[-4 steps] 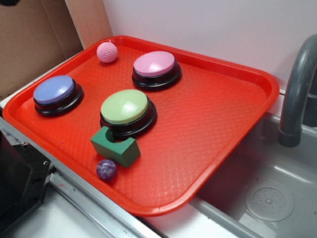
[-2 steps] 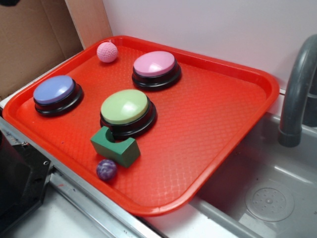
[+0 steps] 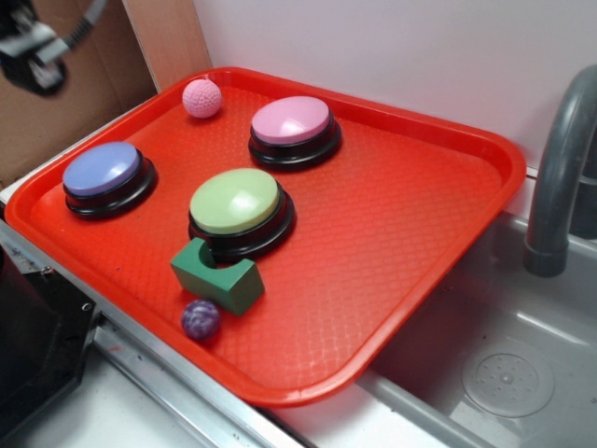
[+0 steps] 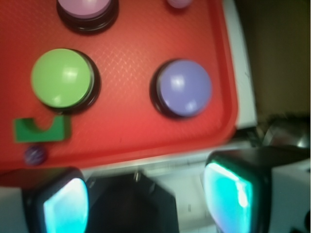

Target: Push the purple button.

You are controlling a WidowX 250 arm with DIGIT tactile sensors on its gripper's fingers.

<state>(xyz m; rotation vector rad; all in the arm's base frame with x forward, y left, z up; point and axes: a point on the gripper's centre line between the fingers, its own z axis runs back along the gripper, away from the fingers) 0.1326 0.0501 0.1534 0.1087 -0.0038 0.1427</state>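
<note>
The purple button (image 3: pixel 103 170) has a periwinkle domed top on a black base and sits at the left end of the red tray (image 3: pixel 438 215). It also shows in the wrist view (image 4: pixel 184 88), right of centre. My gripper (image 3: pixel 33 51) is high in the top left corner of the exterior view, above and left of the purple button, apart from it. In the wrist view my gripper (image 4: pixel 146 199) is open and empty, its two teal-padded fingers (image 4: pixel 228 194) wide apart over the tray's near edge.
On the tray are a green button (image 3: pixel 237 203), a pink button (image 3: pixel 292 122), a pink ball (image 3: pixel 201 97), a dark green notched block (image 3: pixel 219 275) and a small marbled purple ball (image 3: pixel 200 318). A grey sink (image 3: pixel 504 373) and faucet (image 3: pixel 560 168) lie to the right.
My gripper has come into the exterior view at the top left corner. Nothing on the tray has moved.
</note>
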